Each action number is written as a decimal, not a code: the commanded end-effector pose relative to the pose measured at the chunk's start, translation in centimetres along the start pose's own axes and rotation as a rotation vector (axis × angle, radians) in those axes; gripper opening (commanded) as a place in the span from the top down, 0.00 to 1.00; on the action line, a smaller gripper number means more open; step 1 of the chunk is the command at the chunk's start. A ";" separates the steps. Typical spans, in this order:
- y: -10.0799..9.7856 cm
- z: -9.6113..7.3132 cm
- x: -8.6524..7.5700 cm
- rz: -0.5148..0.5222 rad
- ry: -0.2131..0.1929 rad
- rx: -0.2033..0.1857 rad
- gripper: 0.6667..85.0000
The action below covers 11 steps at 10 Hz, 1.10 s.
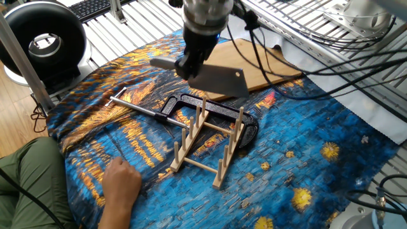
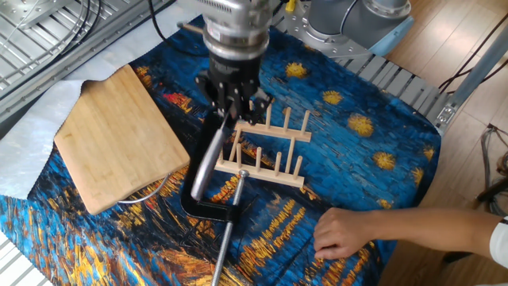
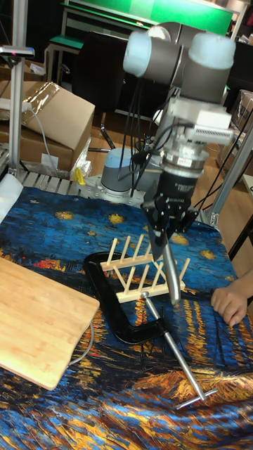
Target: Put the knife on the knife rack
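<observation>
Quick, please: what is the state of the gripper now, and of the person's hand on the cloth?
Gripper: closed on the knife, held in the air above the knife rack.
Person's hand: resting on the cloth, holding nothing visible.

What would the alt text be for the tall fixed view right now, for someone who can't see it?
The gripper holds the knife where the blade meets the silver handle, over the wooden knife rack, not yet slotted between the pegs. A black clamp lies in front of the rack on a blue starry cloth, a cutting board sits left, and a person's hand rests at right.
</observation>
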State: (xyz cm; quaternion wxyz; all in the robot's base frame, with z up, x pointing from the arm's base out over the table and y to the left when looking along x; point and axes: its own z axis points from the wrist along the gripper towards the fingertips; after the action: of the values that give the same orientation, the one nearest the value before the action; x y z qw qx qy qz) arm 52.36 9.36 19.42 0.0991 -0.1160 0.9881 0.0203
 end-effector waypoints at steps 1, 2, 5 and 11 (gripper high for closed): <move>0.1 2.3 0.2 -0.034 -0.030 -0.016 1.00; -0.4 2.6 0.4 -0.064 -0.030 -0.013 1.00; -0.4 3.0 0.0 -0.131 -0.055 -0.019 1.00; -0.4 5.4 0.0 -0.164 -0.105 -0.023 1.00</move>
State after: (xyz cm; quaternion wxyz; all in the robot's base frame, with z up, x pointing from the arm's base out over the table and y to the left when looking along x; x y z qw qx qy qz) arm 53.21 9.14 14.97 0.1389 -0.1910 0.9715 0.0215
